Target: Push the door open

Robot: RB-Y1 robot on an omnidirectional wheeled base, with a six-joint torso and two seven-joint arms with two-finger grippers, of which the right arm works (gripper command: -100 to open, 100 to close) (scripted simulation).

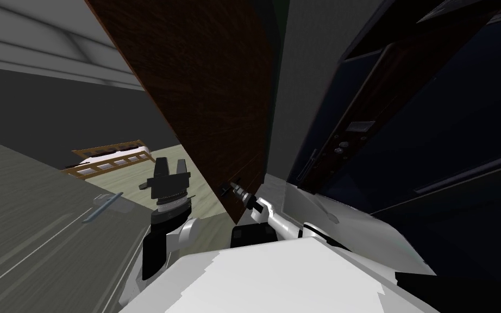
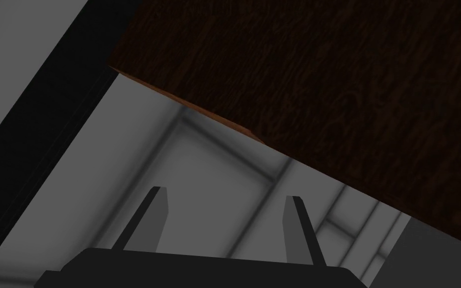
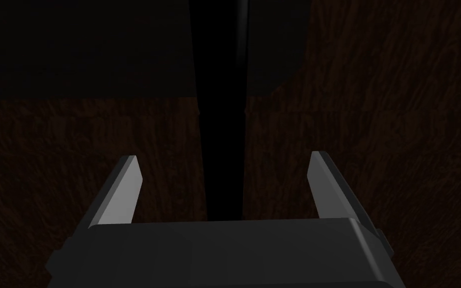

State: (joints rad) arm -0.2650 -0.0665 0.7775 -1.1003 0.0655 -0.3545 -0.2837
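1. The right gripper [image 3: 223, 157] holds nothing; its two fingers stand wide apart.
2. Straight ahead of these fingers, very near, is the dark brown wooden door [image 3: 374, 150]. A black vertical strip [image 3: 222, 125] runs on it, in line with the gap between the fingers.
3. In the head view this gripper is at lower centre, at the door's lower part; if it touches, I cannot tell.
4. From there the door rises to the upper middle of the frame.
5. The left gripper [image 1: 169, 166], also open and empty, is left of centre, beside the door and apart from it.
6. I judge the right arm is nearer, so the push should go straight forward.
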